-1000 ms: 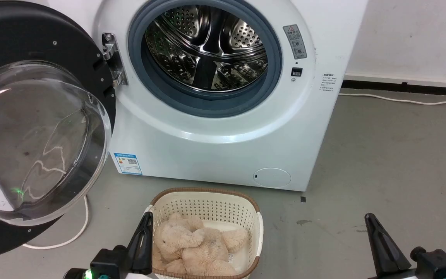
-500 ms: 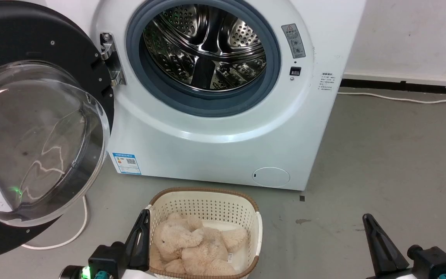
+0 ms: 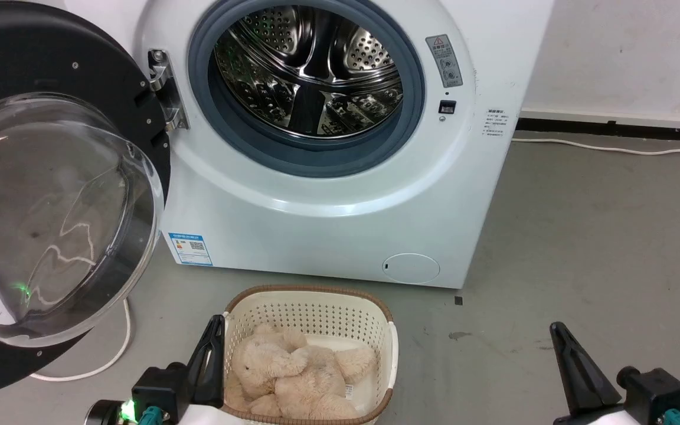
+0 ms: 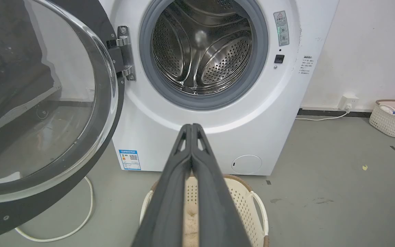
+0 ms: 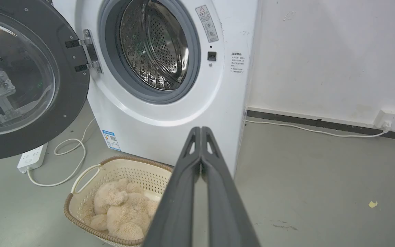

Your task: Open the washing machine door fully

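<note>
The washing machine door (image 3: 27, 71) stands swung wide open to the left on its steel hinge (image 3: 163, 88), its black screw-dotted rim and bulging clear glass bowl (image 3: 51, 218) facing me. It also appears as the door (image 4: 39, 103) in the left wrist view and the door (image 5: 22, 75) in the right wrist view. The steel drum (image 3: 307, 71) lies exposed inside the grey rubber ring. My left gripper (image 3: 215, 327) is low at the bottom left, shut and empty, fingers (image 4: 192, 137) pressed together. My right gripper (image 3: 555, 330) is low at the bottom right, shut and empty, far from the door.
A cream basket (image 3: 310, 301) holding a beige plush toy (image 3: 293, 378) sits on the grey floor in front of the machine. A white cable (image 3: 104, 354) and power strip (image 5: 31, 157) lie under the door. Another basket (image 4: 393, 118) stands by the right wall.
The whole head view has shifted slightly left and up, so the camera moved. Both grippers stay low and shut. The door holds the same wide-open position.
</note>
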